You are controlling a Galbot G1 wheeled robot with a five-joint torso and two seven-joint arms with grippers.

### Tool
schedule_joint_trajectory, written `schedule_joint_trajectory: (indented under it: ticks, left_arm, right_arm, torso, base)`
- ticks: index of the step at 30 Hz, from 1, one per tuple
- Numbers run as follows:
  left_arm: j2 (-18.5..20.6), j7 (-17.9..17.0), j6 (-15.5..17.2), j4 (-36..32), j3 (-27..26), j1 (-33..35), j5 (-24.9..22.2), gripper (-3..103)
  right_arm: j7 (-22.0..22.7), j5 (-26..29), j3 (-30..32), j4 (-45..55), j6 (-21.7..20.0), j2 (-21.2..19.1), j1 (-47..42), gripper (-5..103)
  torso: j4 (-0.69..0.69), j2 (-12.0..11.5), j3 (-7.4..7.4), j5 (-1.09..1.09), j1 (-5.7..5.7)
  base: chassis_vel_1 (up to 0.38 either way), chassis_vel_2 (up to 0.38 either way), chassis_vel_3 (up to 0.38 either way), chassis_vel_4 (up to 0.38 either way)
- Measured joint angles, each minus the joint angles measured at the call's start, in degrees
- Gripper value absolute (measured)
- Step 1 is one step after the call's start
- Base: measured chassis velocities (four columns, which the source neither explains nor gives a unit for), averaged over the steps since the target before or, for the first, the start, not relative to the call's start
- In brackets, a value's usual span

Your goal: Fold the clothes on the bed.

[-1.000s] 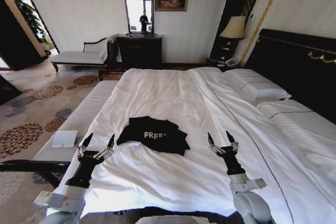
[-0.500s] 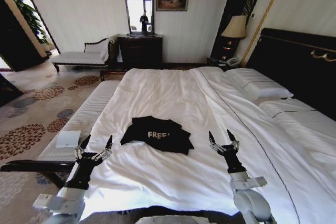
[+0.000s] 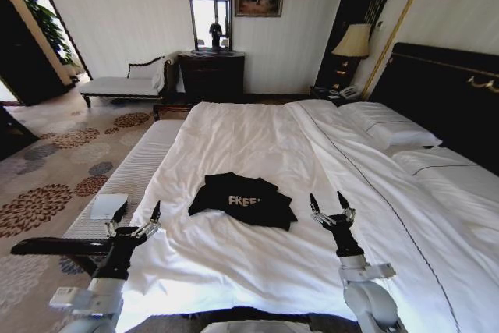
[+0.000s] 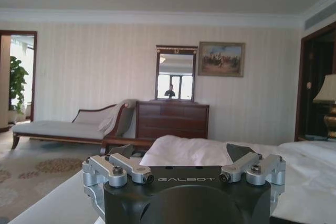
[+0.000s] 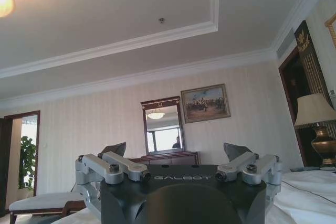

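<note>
The crumpled black cotton T-shirt (image 3: 242, 200) lies mid-way across the white-sheeted double bed (image 3: 257, 138), untouched, while the left gripper (image 3: 135, 217) and right gripper (image 3: 331, 204) flank it near the bed's edge, fingers spread and empty, seemingly poised to reach in.

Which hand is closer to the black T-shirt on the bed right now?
The right hand. It hovers open just past the black T-shirt on the robot's right side. The left hand, also open, sits farther off at the bed's left edge.

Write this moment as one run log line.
T-shirt: crumpled on bed | left gripper: open, raised | right gripper: open, raised
</note>
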Motion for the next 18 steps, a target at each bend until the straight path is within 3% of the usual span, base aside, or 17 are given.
schedule_joint_trajectory:
  ticks: [18]
  left_arm:
    - [-2.18, -0.12, 0.37, 2.95, 1.35, -1.74, -0.04, 100]
  right_arm:
    - [0.65, 0.12, 0.21, -2.81, -0.59, 0.65, 0.34, 100]
  torso:
    - [-0.01, 0.01, -0.01, -0.01, -0.01]
  base:
    - [0.000, 0.000, 0.000, 0.000]
